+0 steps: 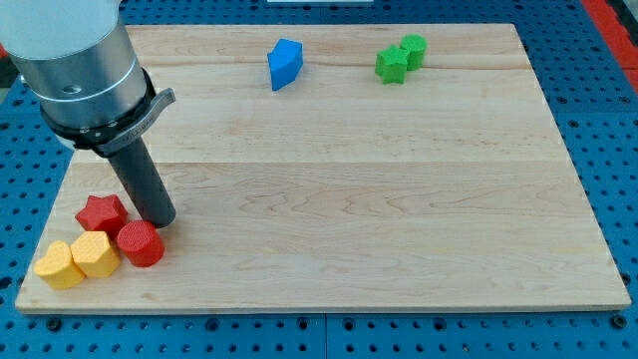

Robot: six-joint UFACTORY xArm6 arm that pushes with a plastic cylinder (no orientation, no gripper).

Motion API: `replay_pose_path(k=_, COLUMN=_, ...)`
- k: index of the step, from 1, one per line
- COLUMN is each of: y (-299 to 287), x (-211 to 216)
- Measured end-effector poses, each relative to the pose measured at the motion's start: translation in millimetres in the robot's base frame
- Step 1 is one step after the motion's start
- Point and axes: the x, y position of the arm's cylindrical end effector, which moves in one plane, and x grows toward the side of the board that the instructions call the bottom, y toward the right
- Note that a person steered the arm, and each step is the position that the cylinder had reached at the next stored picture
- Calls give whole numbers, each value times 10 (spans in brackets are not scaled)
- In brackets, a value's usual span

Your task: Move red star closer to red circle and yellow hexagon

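Resting just behind chunky red circle (pixel 102 212), seemingly touching: my tip (pixel 157 221).

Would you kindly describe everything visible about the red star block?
The red star is a small, matte, solid-coloured block lying flat on the wooden board near the view's bottom left corner. Its points look rounded. The red circle sits just to its lower right and the yellow hexagon just below; both appear to touch it. My tip rests right beside its right edge.
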Motion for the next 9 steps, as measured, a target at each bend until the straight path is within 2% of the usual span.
replay_pose_path(k=1, y=8, x=0)
replay_pose_path(k=3, y=500, x=-40)
replay_pose_path(k=5, y=498, x=-317)
replay_pose_path(k=9, y=-652, x=-381)
